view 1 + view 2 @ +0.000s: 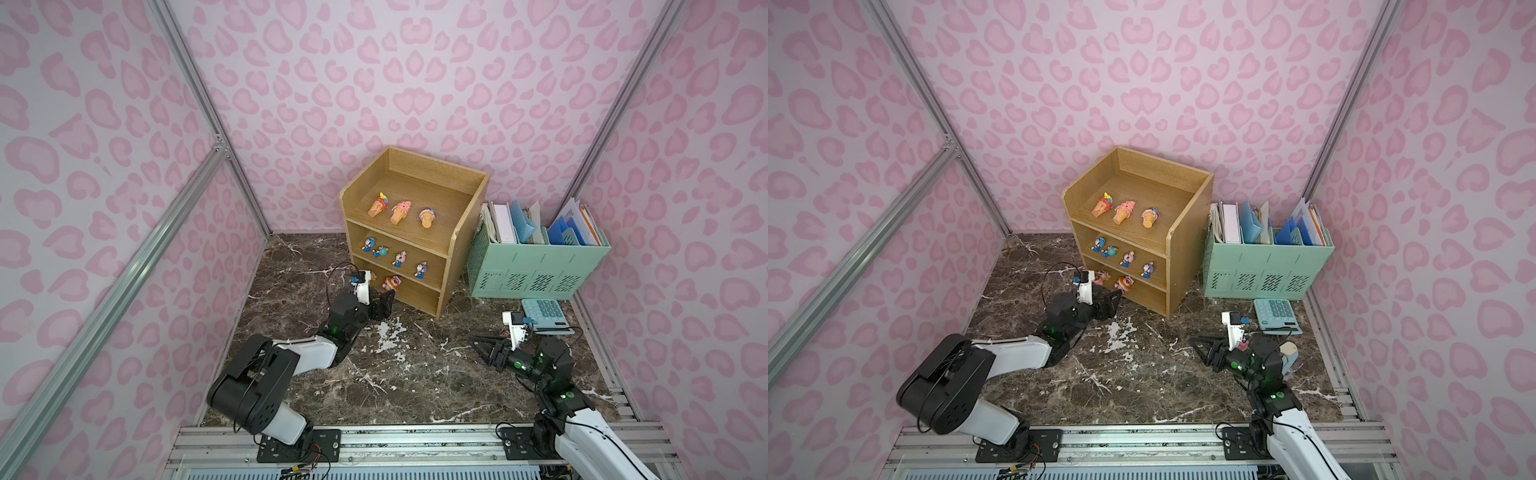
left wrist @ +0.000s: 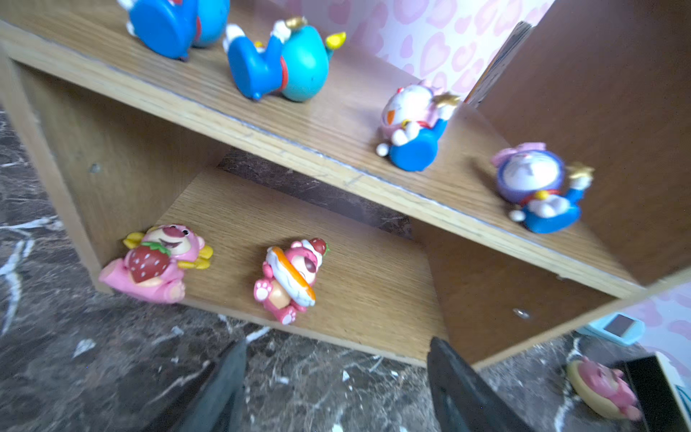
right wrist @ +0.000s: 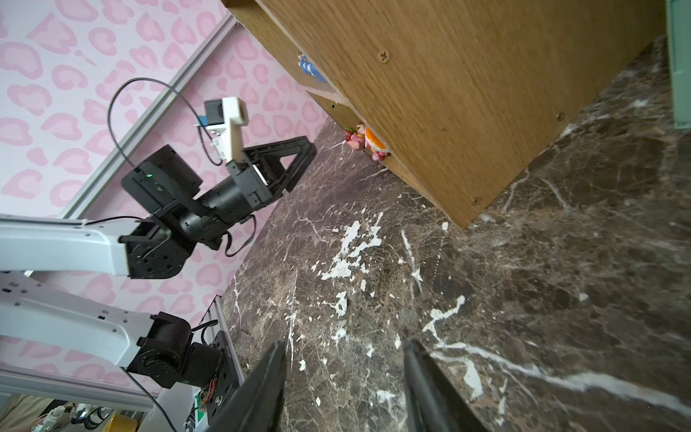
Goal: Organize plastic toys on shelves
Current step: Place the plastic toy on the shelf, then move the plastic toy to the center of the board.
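The shelves point(image 1: 463, 249), a light-oak unit with plain wood grain, are standing at the far middle of the table point(image 1: 415, 374), whose dark marble-look top is running with white veins. The rimmed top tier is holding three orange cone toys point(image 1: 400, 212) lying in a row. The middle tier is carrying four blue-white characters point(image 1: 400, 258), and the bottom tier is holding two glossy pink bears point(image 2: 288, 280).

The left wrist view is showing both bears: one is hugging a strawberry at the tier's near left corner with its base over the edge, and the other is wearing an orange-and-white ring. In a top view the strawberry one is sitting mostly behind the left arm's camera. A loose pink bear point(image 2: 602, 389), set in a tan ring, is lying on the table beside the right arm, showing only as a pink speck from above.

To the right, a mint green perforated file organizer point(image 1: 536, 270) is holding upright papers and folders point(image 1: 519, 226), with a mint calculator point(image 1: 544, 316) just on its near side.

The left gripper point(image 2: 338, 348) is hovering just in front of the bottom tier with its jaws spread wide and nothing between them. The right gripper point(image 3: 344, 355) is hanging over bare table at the near right, jaws apart and empty
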You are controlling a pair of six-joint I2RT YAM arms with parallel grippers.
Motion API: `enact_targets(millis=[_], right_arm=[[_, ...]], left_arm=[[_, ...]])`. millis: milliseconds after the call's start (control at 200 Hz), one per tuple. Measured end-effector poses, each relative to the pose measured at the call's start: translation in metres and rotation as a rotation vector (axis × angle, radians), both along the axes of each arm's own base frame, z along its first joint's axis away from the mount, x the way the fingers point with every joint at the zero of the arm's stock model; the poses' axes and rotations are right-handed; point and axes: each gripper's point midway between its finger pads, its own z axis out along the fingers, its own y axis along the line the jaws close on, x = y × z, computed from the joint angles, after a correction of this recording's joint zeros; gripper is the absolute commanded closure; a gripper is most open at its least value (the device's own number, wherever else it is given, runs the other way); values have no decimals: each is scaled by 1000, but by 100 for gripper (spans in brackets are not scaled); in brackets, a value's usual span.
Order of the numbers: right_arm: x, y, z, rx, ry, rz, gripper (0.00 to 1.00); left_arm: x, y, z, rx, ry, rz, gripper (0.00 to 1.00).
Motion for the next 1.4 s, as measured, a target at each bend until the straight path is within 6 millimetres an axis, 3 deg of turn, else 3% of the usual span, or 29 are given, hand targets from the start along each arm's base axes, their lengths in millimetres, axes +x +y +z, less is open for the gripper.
enact_targets(millis=[120, 205, 290, 440, 640, 790, 935, 1065, 1155, 1240, 1405], right_arm=[[7, -2, 5, -25, 7, -23, 47], [14, -6, 8, -48, 11, -57, 47], [21, -10, 11, -68, 18, -99, 47], [33, -25, 8, -115, 59, -208, 46], [48, -56, -4, -194, 187, -408, 42], [52, -98, -28, -280, 385, -663, 35], [42, -136, -45, -332, 505, -868, 31], [37, -155, -65, -350, 579, -939, 28], [36, -157, -81, -387, 623, -915, 23], [43, -151, -78, -426, 591, -848, 13], [59, -148, -76, -459, 510, -761, 16]], left_arm=[[-19, 24, 47, -27, 16, 58, 17], [-36, 44, 82, -37, 12, 113, 7], [-56, 64, 95, -37, 29, 163, 2], [-83, 77, 75, -63, 142, 186, 3], [-105, 56, 31, -162, 353, 84, 2], [-122, 43, 4, -228, 469, 17, 2], [-130, 40, 5, -254, 474, -14, 3], [-132, 41, 10, -260, 456, -17, 2], [-134, 42, 13, -260, 446, -20, 2], [-135, 43, 16, -259, 436, -18, 2], [-139, 49, 15, -252, 427, 5, 2]])
